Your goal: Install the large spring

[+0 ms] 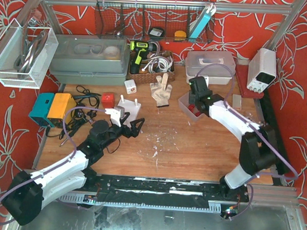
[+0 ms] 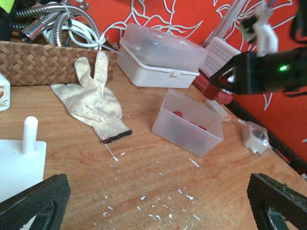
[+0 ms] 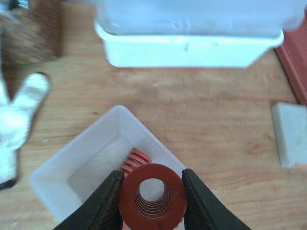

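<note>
My right gripper (image 3: 152,199) is shut on a large dark red spring (image 3: 152,195), seen end-on, held above a translucent plastic bin (image 3: 81,158). A smaller orange-red spring (image 3: 134,160) lies in that bin. In the top view the right gripper (image 1: 197,96) hangs over the bin (image 1: 185,102) at the back right. A white fixture block with upright pegs (image 1: 125,109) stands left of centre; one peg (image 2: 30,134) shows in the left wrist view. My left gripper (image 1: 135,125) is open and empty beside that block, its fingertips (image 2: 33,201) wide apart over bare wood.
A white work glove (image 1: 161,92) lies near the middle back. A wicker basket (image 1: 151,68) of hoses, a lidded white box (image 1: 210,64) and a grey tub (image 1: 89,60) line the back. A teal and orange box (image 1: 52,108) with cables sits left. A power supply (image 1: 262,69) stands right.
</note>
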